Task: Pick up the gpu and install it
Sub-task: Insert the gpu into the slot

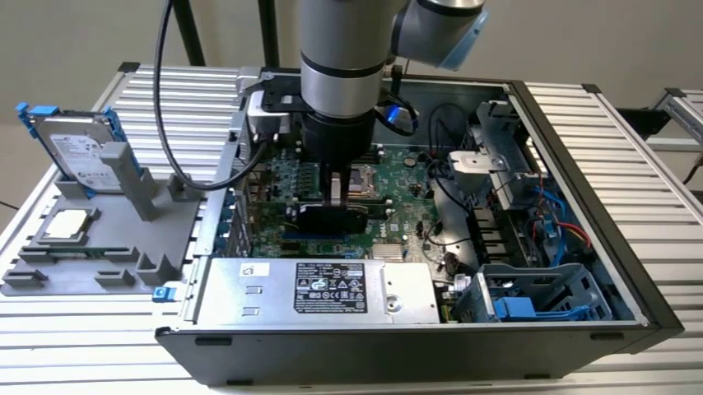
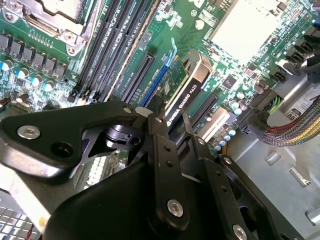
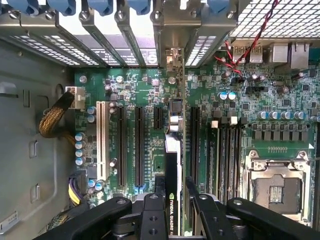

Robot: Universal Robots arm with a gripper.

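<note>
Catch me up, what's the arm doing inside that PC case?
The arm's tool is shut on the gpu, holding it edge-down over the motherboard inside the open case. In both wrist views the card sits in line with the long expansion slots, its bracket end toward the rear slot covers. Whether it is fully seated can't be told. A hard drive stands on the gray fixture outside.
</note>
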